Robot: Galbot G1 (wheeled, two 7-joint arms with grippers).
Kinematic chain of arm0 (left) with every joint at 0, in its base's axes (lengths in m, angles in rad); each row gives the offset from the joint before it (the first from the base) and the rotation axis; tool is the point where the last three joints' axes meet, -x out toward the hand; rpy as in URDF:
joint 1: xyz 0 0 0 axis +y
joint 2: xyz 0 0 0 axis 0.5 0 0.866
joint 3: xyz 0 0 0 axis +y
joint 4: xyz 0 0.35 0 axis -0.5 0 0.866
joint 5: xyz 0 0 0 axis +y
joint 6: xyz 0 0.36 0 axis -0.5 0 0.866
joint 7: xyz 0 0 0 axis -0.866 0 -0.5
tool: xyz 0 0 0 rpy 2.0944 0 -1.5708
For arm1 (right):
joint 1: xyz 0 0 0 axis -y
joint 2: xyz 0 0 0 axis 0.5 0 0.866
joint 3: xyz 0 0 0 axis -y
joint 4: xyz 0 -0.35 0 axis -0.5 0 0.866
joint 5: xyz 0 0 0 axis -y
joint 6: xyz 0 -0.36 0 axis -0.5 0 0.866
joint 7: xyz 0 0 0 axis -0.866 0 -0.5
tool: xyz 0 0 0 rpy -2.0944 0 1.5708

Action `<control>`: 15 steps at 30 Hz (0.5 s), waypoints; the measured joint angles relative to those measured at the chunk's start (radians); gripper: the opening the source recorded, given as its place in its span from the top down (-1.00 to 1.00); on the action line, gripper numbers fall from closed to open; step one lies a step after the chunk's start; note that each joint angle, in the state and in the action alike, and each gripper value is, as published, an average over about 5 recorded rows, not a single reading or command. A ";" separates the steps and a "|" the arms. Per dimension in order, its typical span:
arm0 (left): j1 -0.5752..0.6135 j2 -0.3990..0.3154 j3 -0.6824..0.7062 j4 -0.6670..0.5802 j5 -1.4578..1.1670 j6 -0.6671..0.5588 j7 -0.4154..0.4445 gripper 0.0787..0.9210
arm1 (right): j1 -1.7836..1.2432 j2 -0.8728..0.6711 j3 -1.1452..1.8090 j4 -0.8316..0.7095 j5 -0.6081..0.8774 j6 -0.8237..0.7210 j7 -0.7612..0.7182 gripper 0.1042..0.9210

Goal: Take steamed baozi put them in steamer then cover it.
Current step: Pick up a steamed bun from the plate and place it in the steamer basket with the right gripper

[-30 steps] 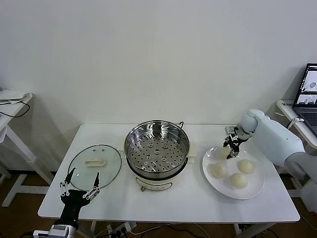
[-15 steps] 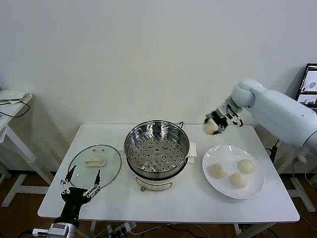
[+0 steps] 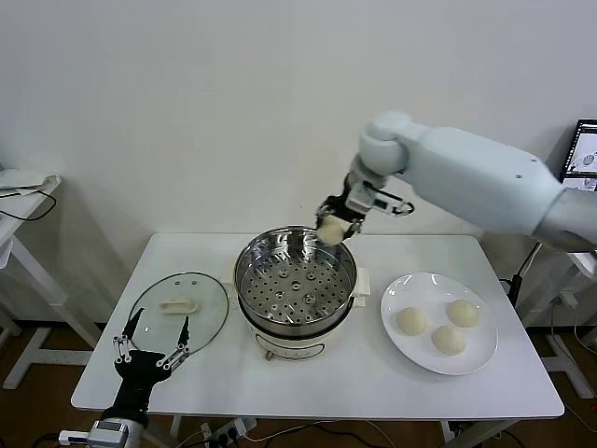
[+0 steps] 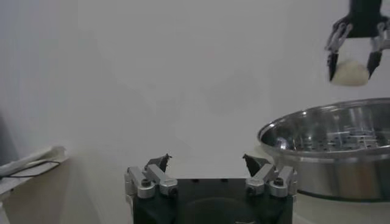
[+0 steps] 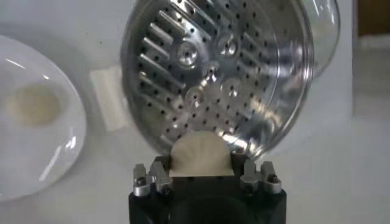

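My right gripper [image 3: 333, 227] grasps one baozi [image 3: 329, 231] above the steamer [image 3: 295, 276], over its rim at two o'clock. My left gripper [image 3: 149, 353] waits spread wide at the table's [image 3: 354, 383] front edge, near the cover [image 3: 178, 305].

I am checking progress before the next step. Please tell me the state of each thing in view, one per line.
Steamer: uncovered, perforated tray bare, no bun inside.
Glass lid: off the pot, lying flat on the table beside it.
Held baozi: in the air above the steamer's far rim.
Right gripper: shut on the held baozi.
Left gripper: open, raised near the lid.
White plate: holds three baozi.
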 measured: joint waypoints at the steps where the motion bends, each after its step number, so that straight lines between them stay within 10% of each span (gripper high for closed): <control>1: 0.001 0.000 -0.002 0.000 0.000 0.000 -0.001 -0.77 | -0.009 0.016 -0.002 -0.012 -0.010 0.010 0.004 -0.34; 15: -0.001 -0.001 -0.013 0.000 -0.008 -0.001 -0.005 -0.77 | -0.138 0.173 0.011 -0.193 -0.143 0.089 0.055 -0.36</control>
